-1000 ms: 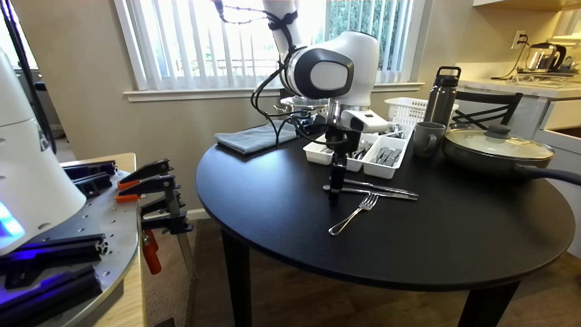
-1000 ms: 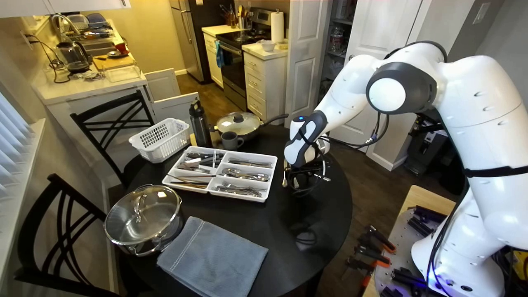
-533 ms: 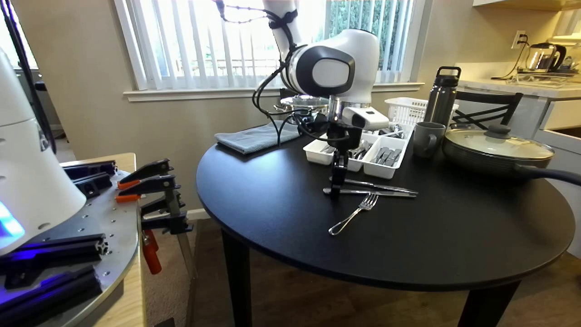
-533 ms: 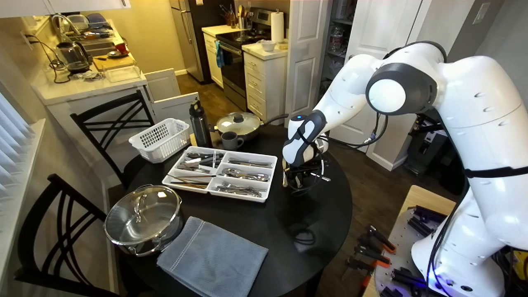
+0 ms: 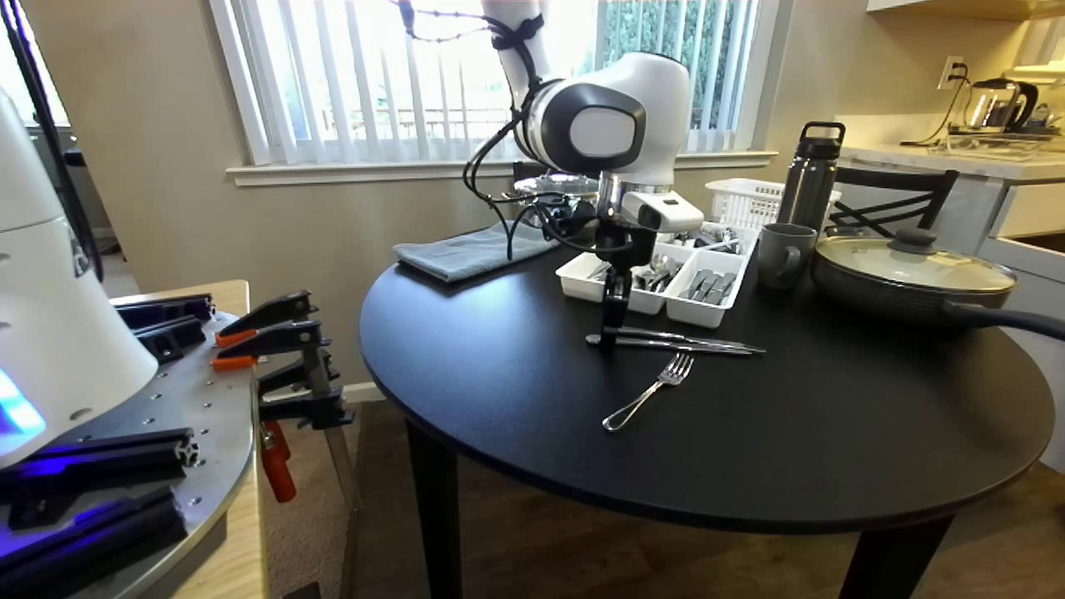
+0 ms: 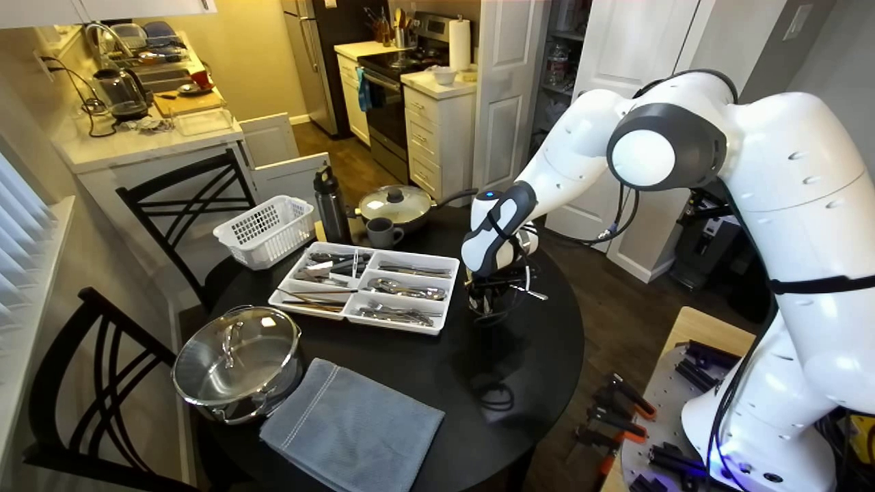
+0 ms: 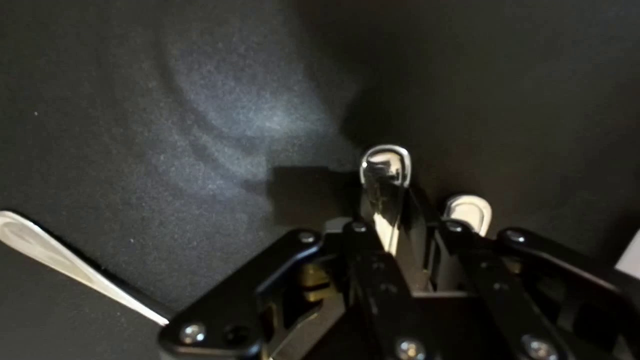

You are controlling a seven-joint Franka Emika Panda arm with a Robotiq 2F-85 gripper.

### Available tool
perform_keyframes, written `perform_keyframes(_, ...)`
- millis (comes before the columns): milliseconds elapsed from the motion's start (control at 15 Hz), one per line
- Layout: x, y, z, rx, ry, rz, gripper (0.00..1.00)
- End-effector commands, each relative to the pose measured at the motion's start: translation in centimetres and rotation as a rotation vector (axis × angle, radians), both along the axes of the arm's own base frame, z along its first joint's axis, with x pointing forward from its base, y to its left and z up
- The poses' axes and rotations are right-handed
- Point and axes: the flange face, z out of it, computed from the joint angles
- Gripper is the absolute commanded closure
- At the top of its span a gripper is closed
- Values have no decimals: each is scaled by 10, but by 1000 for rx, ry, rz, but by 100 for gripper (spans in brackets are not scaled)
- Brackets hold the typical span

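In the wrist view, my gripper (image 7: 392, 212) has its fingers on either side of the handle of a shiny silver knife (image 7: 385, 167), and they are shut on it. The black fingertips reach down close to the dark table, over the end of that knife (image 5: 691, 346). A second knife (image 5: 666, 336) lies close alongside; its handle end pokes out past the right finger in the wrist view. A fork (image 5: 649, 395) rests apart on the table, its handle visible at the left of the wrist view. The arm mostly hides the knives in an exterior view.
Just behind the gripper is a white cutlery tray (image 6: 403, 329) with sorted utensils. A grey mug (image 5: 782, 254), a tall bottle (image 5: 807, 183), a lidded pan (image 5: 907, 283) and a white basket (image 6: 266, 232) stand beyond it. A folded blue cloth (image 6: 355, 427) and a glass-lidded pot (image 6: 236, 362) are also there.
The jaws have narrowed onto the knife handle. Gripper and knife have shifted slightly together, so the handle end now sits a little higher and further left in an exterior view. The fork stayed put.
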Motion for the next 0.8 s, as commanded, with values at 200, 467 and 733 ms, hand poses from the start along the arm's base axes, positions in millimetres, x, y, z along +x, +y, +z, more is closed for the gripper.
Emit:
perform_keyframes(200, -49, -26, 21, -23, -40, -286, 94)
perform_keyframes(467, -62, -33, 36, -96, -59, -331, 94)
perform_keyframes(733, -52, -16, 58, -181, -80, -232, 94)
